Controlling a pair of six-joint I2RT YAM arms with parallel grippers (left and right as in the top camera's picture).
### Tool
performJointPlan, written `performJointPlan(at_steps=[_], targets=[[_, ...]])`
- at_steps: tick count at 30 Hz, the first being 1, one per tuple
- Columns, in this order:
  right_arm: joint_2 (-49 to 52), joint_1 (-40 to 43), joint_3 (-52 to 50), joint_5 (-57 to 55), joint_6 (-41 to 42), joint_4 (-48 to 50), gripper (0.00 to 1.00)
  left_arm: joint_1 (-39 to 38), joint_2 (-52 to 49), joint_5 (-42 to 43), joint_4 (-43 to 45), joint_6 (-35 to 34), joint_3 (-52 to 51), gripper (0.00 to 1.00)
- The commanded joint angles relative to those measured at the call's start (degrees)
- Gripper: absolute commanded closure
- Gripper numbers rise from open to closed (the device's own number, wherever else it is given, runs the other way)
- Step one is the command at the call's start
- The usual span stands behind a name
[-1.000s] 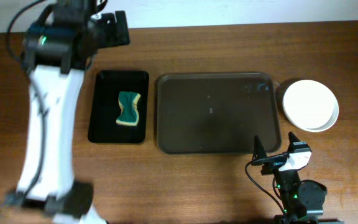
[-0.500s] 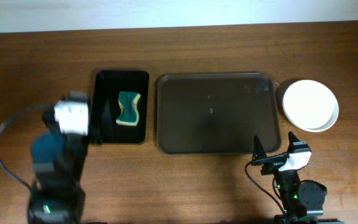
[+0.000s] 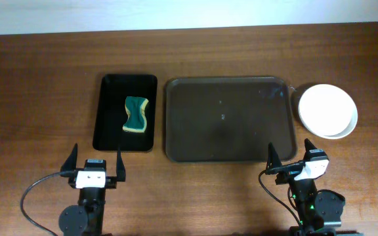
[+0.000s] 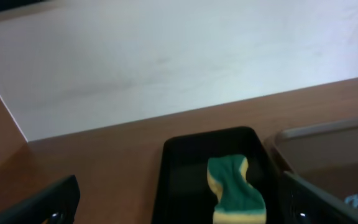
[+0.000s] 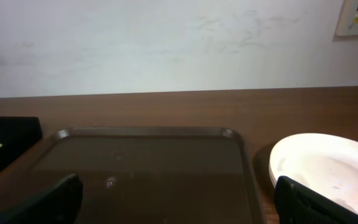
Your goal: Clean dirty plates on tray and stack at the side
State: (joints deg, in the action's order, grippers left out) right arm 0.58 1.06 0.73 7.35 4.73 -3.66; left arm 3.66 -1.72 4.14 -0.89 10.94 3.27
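Wide open, both empty: left gripper [image 3: 94,162], right gripper [image 3: 291,157]. All plates [image 3: 327,110] stacked just beside tray [image 3: 231,80], at its 3 o'clock; tray holds nothing. Likely rigid, slick, breakable. Pinch at rim, gentle squeeze, lift level.

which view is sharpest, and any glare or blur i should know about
Overhead: sharp, evenly lit, faint sheen on the tray near its far right corner. Left wrist: soft and hazy, the sponge blurred, pale wall washed out. Right wrist: slightly soft, the plates nearly blown out white.
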Motion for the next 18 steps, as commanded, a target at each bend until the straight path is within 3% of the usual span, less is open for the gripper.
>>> performJointPlan(at_steps=[1,5,18], targets=[[-0.4,-0.3,-0.4,-0.3,0.2,-0.2,0.01,0.7,1.4,0.5,0.5,1.5,-2.8,0.01],[-0.4,-0.3,-0.4,-0.3,0.2,-0.2,0.01,0.7,1.3,0.4,-3.6,2.7,-2.8,0.01],[-0.4,-0.3,-0.4,-0.3,0.2,-0.2,0.01,0.6,0.0,0.6,-3.4,2.7,-2.8,0.01]])
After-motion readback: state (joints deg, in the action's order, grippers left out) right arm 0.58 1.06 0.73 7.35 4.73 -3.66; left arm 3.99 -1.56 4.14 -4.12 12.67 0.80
